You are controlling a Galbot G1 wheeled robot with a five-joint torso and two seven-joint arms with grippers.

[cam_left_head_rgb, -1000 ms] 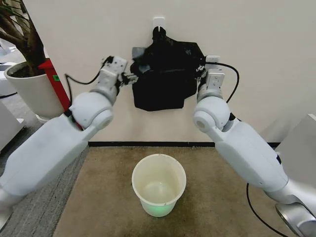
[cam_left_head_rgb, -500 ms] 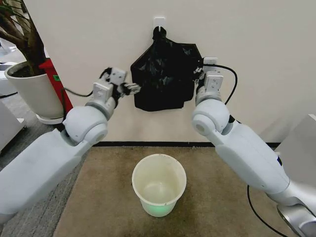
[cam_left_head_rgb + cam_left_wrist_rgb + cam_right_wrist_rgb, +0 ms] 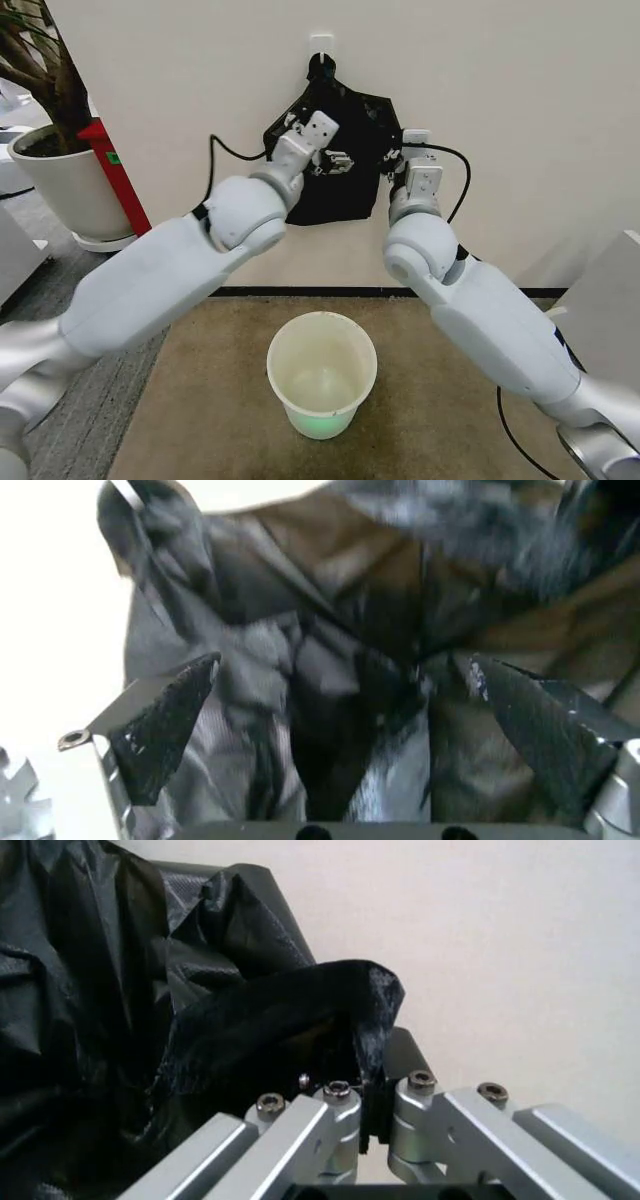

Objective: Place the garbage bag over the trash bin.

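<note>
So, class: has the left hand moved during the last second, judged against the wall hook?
Yes. The left hand has swung rightward from beside the bag's left edge to in front of the bag, closer under the hook.

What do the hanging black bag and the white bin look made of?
Garbage bag: thin plastic film by the look, glossy, creased and crinkled with light streaks on its folds. Trash bin: seemingly moulded plastic, smooth and matte white, with a rolled rim and a faintly greenish bottom.

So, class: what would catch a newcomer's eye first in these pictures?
A black bag hangs from a wall hook, with both arms raised to it: the left claw open against its front, the right claw pinching its edge. Below, a white bin stands on the carpet.
</note>
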